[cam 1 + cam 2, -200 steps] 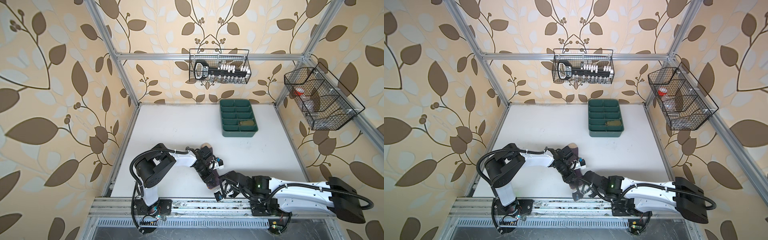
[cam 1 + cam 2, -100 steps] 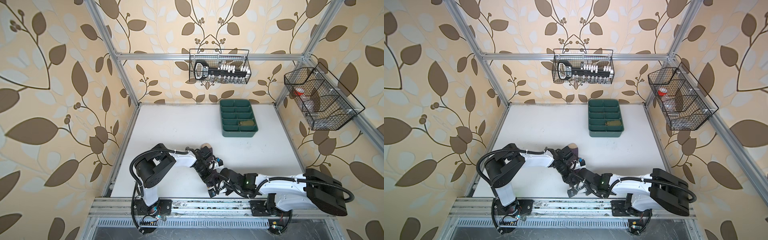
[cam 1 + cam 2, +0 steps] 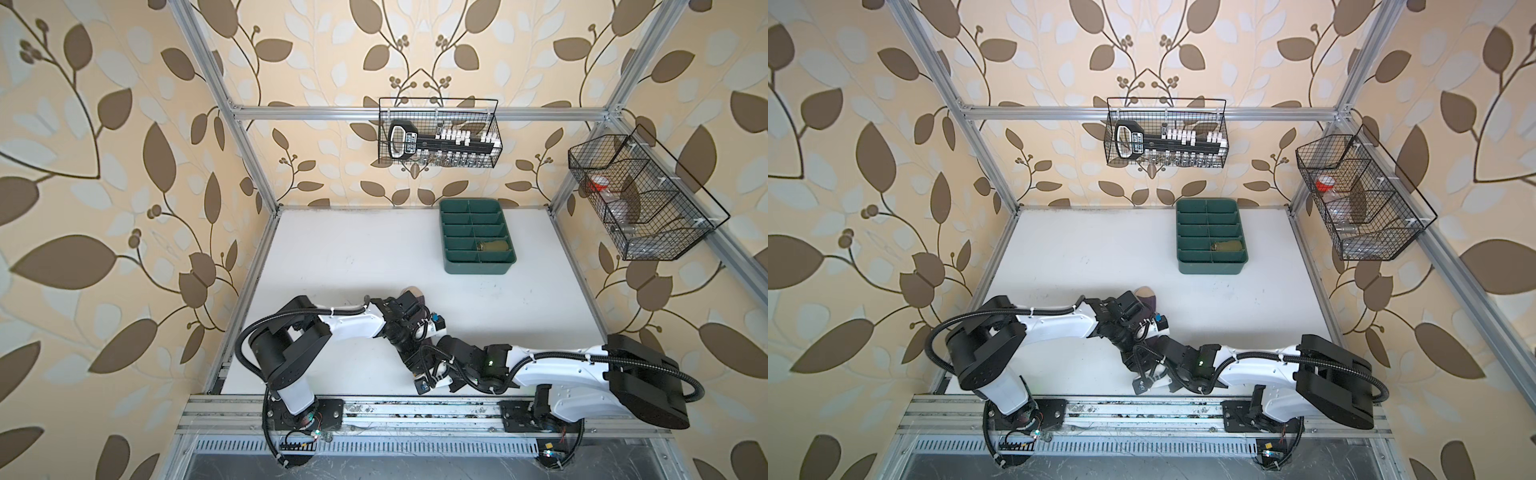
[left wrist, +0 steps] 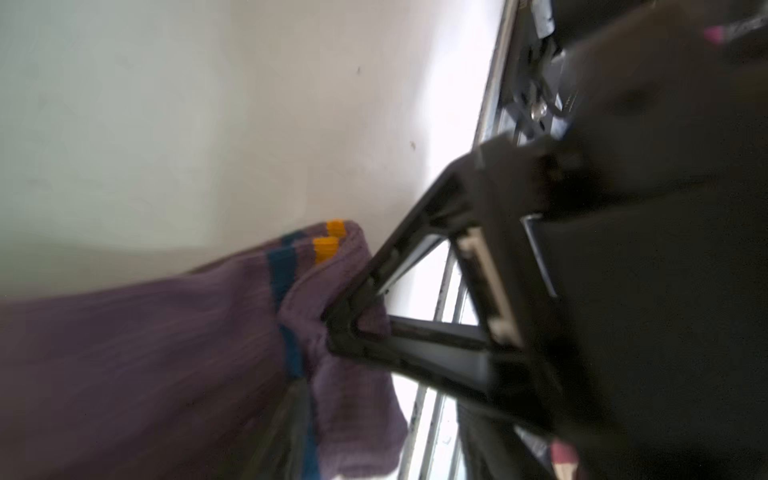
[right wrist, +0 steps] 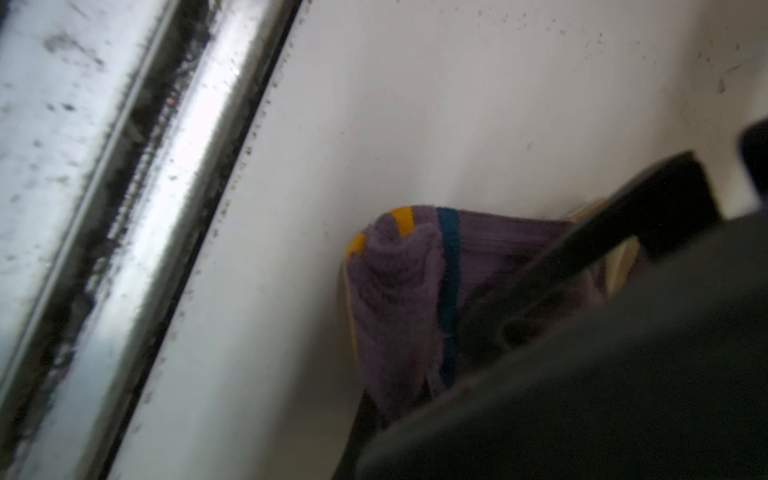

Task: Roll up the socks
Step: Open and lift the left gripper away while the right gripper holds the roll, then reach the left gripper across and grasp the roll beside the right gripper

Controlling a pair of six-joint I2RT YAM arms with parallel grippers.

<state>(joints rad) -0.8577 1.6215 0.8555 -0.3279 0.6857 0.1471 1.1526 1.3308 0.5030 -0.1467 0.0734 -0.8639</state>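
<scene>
Down at the near edge of the table [image 3: 332, 257], the right gripper [image 4: 338, 332] has its jaws closed tight. They are pinched onto the bunched cuff of the purple sock [image 4: 145, 353], just past the navy and yellow stripes. The right wrist view shows the same cuff crumpled under a black finger [image 5: 590, 257], with the metal rail [image 5: 124, 208] close by. The left gripper [image 3: 409, 359] sits right against it, over the same sock. Both of its dark fingers show in the left wrist view, beside the cuff, and its jaws stand well apart.

Both arms meet low over the front middle of the table, so in both top views the purple sock is mostly hidden beneath them — just its beige toe [image 3: 1145, 292] pokes out on the far side of the left wrist. The sock lies on the white surface, cuff toward the rail, toe toward the back wall.

Further back, on the right half, stands the dark green tray [image 3: 478, 268]. The olive green sock [image 3: 494, 246] lies bundled in its right-hand column, second compartment from the front. A wire basket [image 3: 438, 133] hangs on the back wall and a second wire basket [image 3: 640, 199] on the right wall.
</scene>
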